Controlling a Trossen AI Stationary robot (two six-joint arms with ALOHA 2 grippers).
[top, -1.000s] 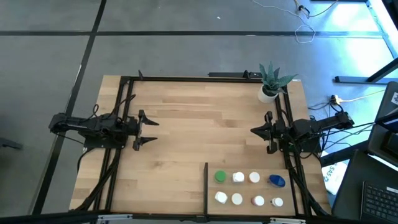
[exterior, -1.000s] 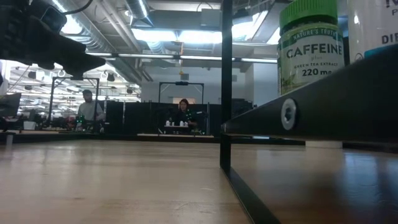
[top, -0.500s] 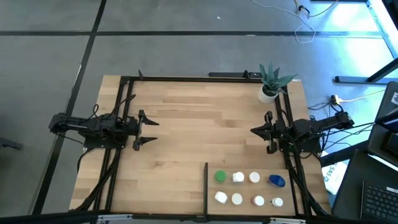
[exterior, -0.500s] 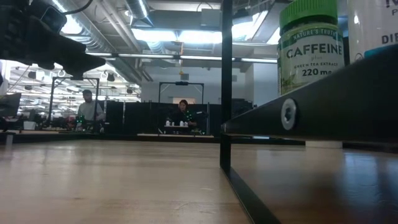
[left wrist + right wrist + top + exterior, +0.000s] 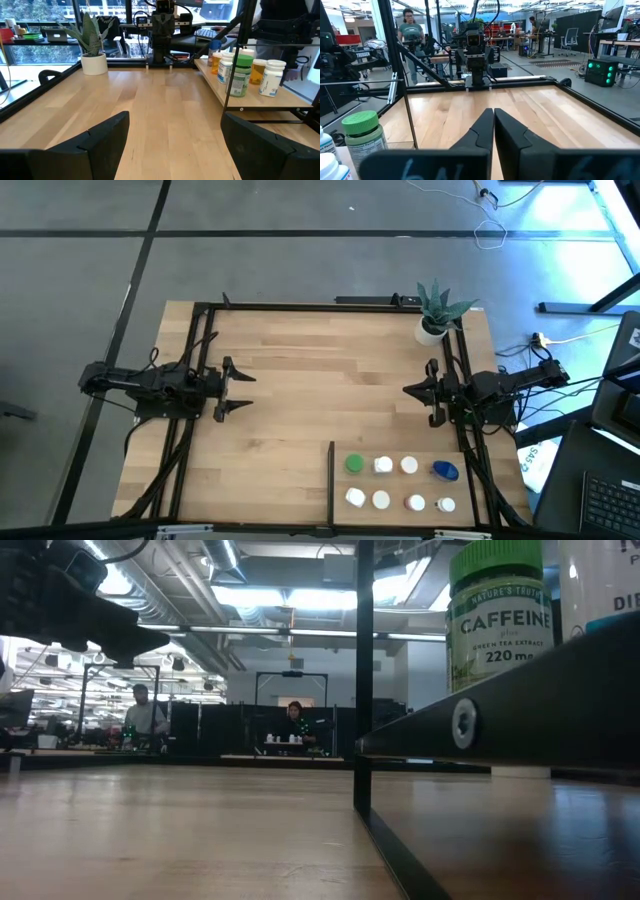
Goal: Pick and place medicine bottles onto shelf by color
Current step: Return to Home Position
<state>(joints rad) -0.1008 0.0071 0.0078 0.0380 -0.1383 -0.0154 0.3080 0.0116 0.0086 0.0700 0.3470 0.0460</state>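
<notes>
Now both arms sit at the table's sides: left gripper (image 5: pixel 232 388) gaping, right gripper (image 5: pixel 420 391) pinched shut, empty. Your risk (minor): a careless sweep topples the medicine bottles (image 5: pixel 409 466) crowding the shelf (image 5: pixel 396 484).

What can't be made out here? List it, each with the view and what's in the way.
- Low view: the black frame rail hides all bottles except the green-capped caffeine bottle and a white bottle cut by the edge.
- High view: seen from above, caps cover the medicine bottles' bodies; labels too small.
- Right wrist view: white bottles cut by the picture edge.
- Left wrist view: blue-capped bottle mostly behind nearer bottles.
</notes>
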